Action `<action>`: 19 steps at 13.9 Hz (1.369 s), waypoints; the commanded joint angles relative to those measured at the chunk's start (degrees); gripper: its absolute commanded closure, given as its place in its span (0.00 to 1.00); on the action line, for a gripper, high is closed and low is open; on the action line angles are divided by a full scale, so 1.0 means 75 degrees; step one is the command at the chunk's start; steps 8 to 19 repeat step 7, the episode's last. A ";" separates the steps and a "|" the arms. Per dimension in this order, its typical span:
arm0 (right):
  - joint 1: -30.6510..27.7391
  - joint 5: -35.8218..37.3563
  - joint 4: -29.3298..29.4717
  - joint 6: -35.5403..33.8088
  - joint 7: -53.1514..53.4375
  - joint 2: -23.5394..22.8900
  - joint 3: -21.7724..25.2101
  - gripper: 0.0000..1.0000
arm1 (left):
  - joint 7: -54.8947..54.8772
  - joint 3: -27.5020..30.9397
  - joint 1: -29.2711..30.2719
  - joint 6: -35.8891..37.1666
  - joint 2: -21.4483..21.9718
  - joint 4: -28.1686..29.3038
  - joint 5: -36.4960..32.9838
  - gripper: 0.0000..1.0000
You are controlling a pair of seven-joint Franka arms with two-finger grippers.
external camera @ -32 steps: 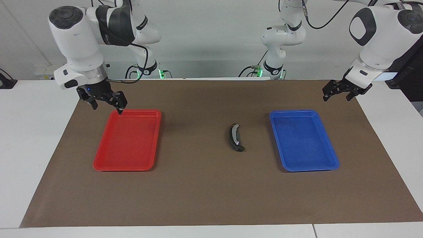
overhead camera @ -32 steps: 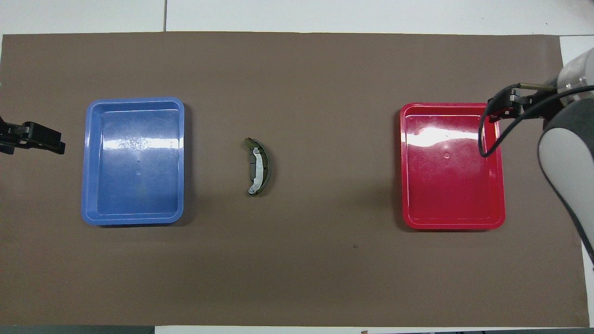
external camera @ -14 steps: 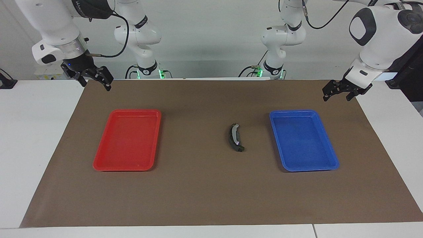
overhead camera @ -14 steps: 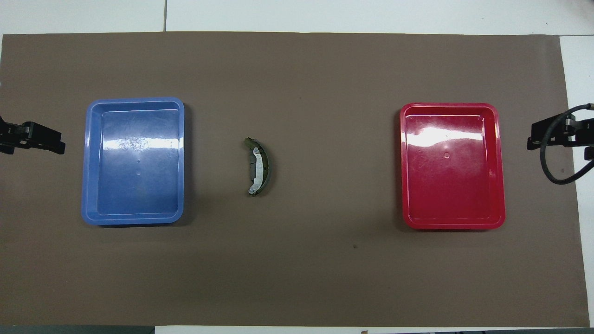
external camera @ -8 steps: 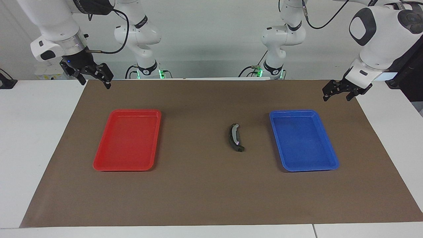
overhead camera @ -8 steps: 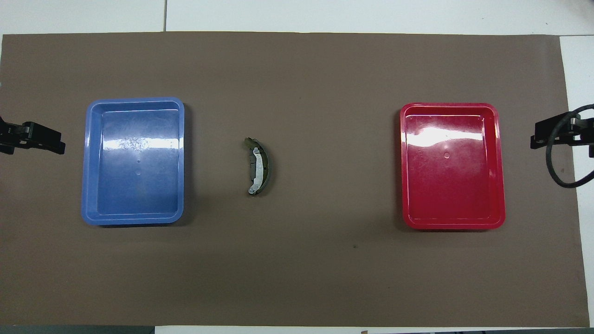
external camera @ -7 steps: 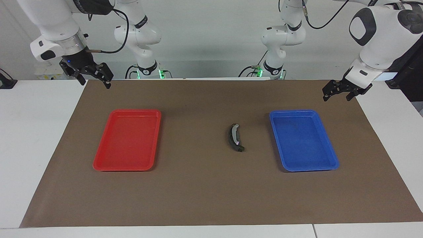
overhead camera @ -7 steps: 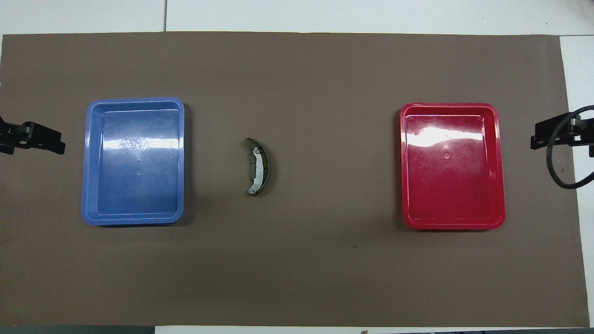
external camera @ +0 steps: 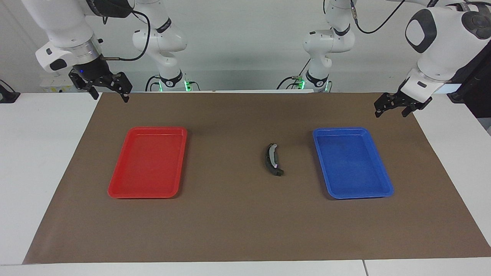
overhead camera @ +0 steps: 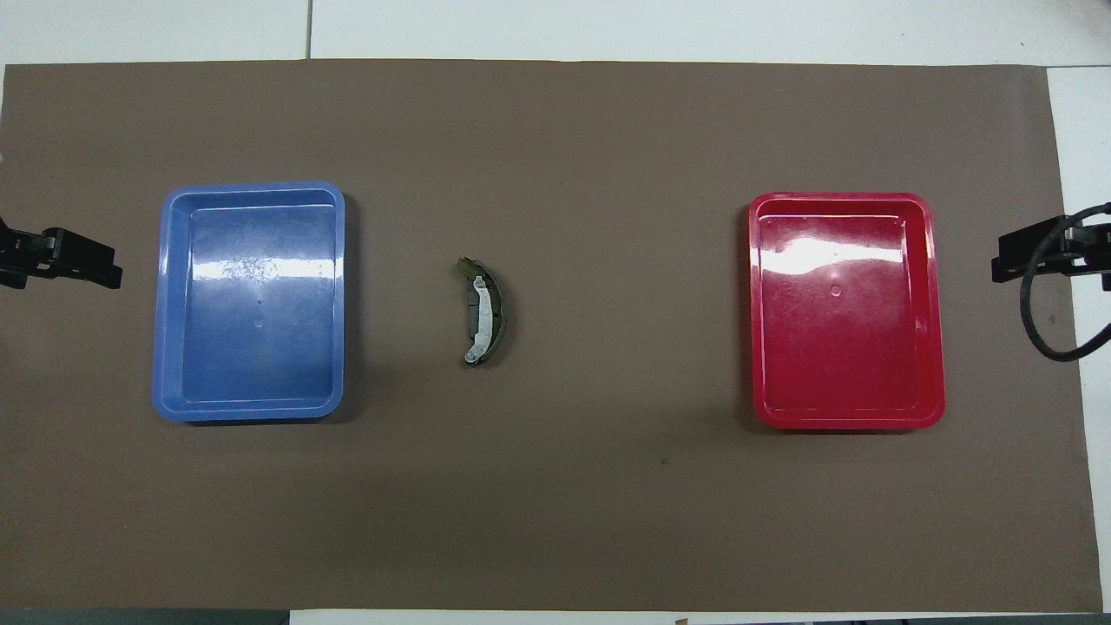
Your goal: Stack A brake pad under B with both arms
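Two shallow plastic trays on a brown mat
The rectangular red plastic tray (external camera: 147, 162) (overhead camera: 846, 310) and rectangular blue plastic tray (external camera: 352, 162) (overhead camera: 250, 301) lie well apart on the brown table mat (external camera: 238, 222) (overhead camera: 555, 521).

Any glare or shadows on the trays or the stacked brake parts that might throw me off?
Overhead view: bright white glare bands cross the floors of the blue tray and red tray, and B shows its silvery strip clearly. Facing view: both trays look matte, with soft shadows only, one faint beside B.
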State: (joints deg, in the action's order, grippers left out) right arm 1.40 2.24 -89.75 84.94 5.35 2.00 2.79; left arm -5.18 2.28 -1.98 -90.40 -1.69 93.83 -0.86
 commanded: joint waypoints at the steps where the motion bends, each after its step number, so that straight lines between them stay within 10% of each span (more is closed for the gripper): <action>1: -0.0046 0.0100 0.0119 -0.0169 -0.0127 -0.0044 -0.0067 0.01 | -0.0036 0.0024 -0.0005 0.0076 -0.0009 -0.0043 -0.0073 0.00; 19: -0.0057 0.0029 0.0108 -0.0157 -0.0104 -0.0032 -0.0079 0.01 | -0.0036 0.0013 -0.0005 0.0076 -0.0009 -0.0043 -0.0073 0.00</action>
